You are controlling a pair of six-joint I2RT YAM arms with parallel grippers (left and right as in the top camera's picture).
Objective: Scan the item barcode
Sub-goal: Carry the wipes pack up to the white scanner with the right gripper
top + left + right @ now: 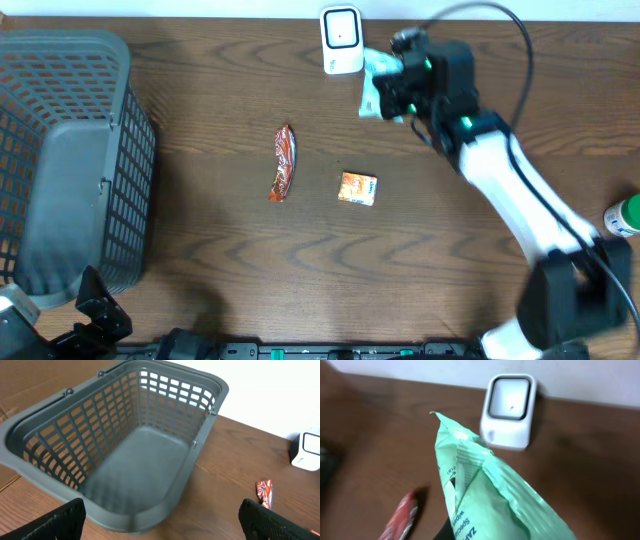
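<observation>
Green pouch [485,495], seemingly light, floppy, slick film, hangs pinched in the closed right gripper [388,95] just right of the far scanner [341,40]; best gripped by its sealed edge. Left gripper [160,527] gapes empty.

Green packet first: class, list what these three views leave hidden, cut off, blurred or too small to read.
- Green packet: no barcode showing in right wrist view; lower end cut by frame bottom.
- Right gripper: fingers hidden under its own wrist, overhead.
- Bottle: cut by overhead's right edge.
- Orange sachet: print too small, overhead.
</observation>
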